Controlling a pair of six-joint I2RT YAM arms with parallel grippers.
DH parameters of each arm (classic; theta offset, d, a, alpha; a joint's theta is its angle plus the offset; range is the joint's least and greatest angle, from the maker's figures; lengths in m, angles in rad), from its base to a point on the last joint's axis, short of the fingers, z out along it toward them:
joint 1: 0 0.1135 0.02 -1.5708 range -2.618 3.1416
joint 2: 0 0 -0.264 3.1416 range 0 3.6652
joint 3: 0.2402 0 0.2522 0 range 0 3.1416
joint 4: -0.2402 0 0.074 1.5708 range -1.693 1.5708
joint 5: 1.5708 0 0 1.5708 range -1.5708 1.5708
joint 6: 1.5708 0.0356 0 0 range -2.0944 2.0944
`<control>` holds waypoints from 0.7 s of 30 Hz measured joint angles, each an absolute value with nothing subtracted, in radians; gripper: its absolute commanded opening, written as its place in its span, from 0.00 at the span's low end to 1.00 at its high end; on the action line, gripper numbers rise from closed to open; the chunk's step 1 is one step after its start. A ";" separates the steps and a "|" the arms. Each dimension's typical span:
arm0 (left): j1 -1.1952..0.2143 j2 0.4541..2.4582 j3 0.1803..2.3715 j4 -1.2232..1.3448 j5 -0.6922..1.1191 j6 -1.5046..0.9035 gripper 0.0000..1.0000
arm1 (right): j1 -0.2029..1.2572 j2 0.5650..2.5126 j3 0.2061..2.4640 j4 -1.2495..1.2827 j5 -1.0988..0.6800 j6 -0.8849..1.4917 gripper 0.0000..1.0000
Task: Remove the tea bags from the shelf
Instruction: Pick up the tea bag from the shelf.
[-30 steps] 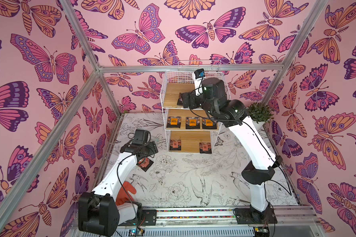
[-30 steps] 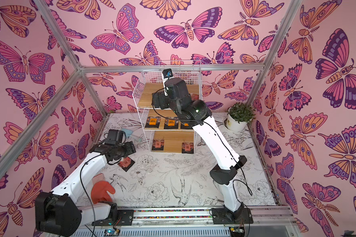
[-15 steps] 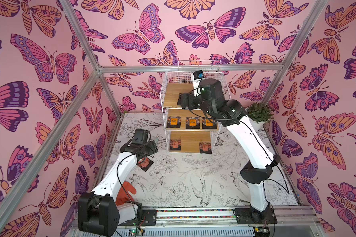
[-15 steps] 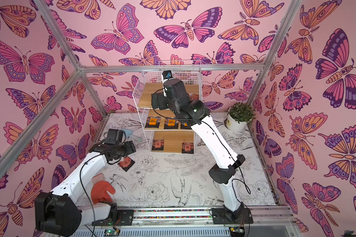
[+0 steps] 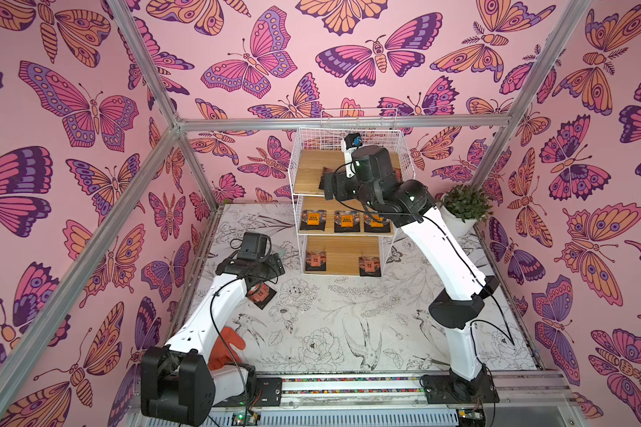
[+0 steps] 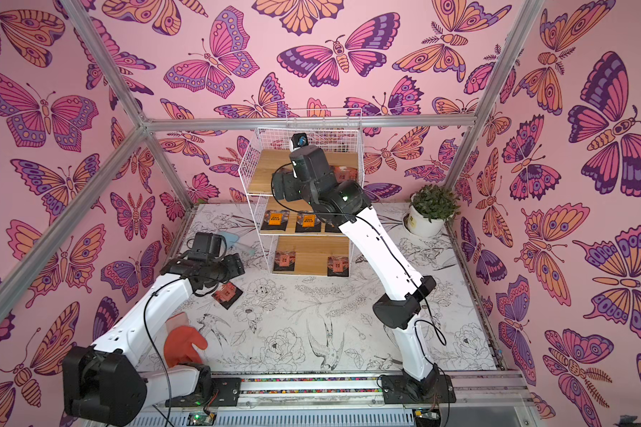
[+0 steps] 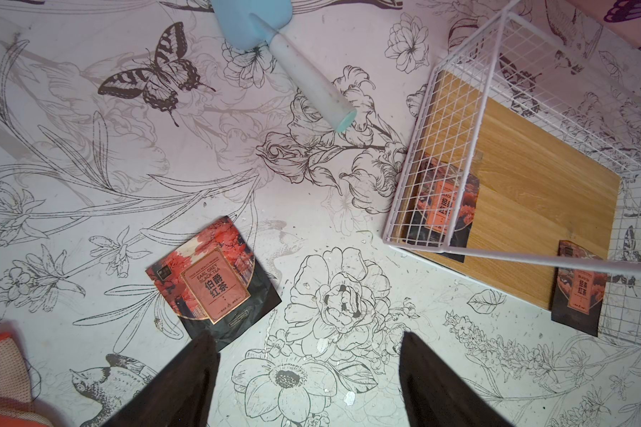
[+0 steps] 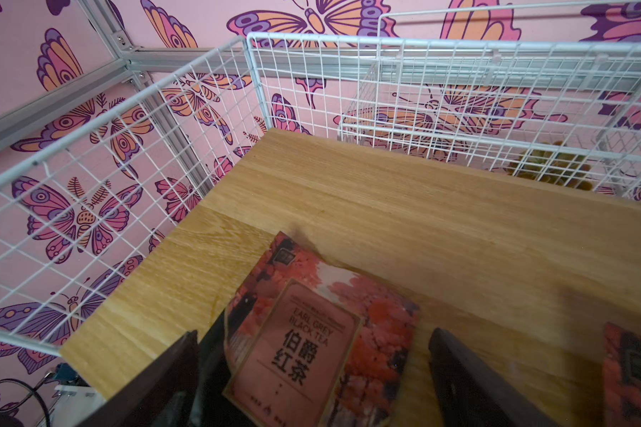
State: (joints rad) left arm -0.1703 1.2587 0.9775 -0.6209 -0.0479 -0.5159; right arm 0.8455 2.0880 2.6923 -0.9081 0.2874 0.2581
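Reaching into the top tier of the shelf [image 5: 296, 159], we held our right gripper [image 8: 313, 332] spread wide and grasping nothing. One reddish-pink tea bag [image 8: 367, 307] lay on the wooden board between its fingers [image 8: 467, 377], one edge close against a finger and the other finger standing apart from it. A second tea bag [image 8: 633, 373] lay on the same board just outside that gripper. On the tier below the gripper sat three orange-labelled tea bags [image 5: 347, 221] in a row, and on the lowest board lay two more tea bags [image 5: 315, 260], one at each front corner. Our left gripper [image 7: 304, 334] hung low over the table [image 7: 89, 111], its fingers likewise parted and empty. A loose tea bag [image 7: 213, 281] lay face up on the table just ahead of it, one corner passing under a fingertip in the wrist view; we could not tell whether they touched. Farther ahead of that gripper lay a pale blue scoop [image 7: 274, 33], and the shelf's lowest board stood off to one side. A red mitt [image 5: 230, 344] lay well behind the left gripper, near the arm's base, and a potted plant [image 5: 459, 207] stood on the table beside the shelf, apart from both grippers.
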 measured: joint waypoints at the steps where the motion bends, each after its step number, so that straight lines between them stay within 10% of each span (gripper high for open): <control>1: -0.170 1.259 0.978 -0.621 -0.048 -0.516 0.80 | 0.846 2.088 2.694 -0.911 0.287 0.258 0.99; 21: -0.170 1.259 0.978 -0.620 -0.044 -0.516 0.81 | 0.859 2.093 2.709 -0.929 0.239 0.241 0.99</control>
State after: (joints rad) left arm -0.1703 1.2587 0.9775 -0.6205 -0.0444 -0.5159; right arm 0.8589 2.0926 2.7094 -0.9291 0.2394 0.2405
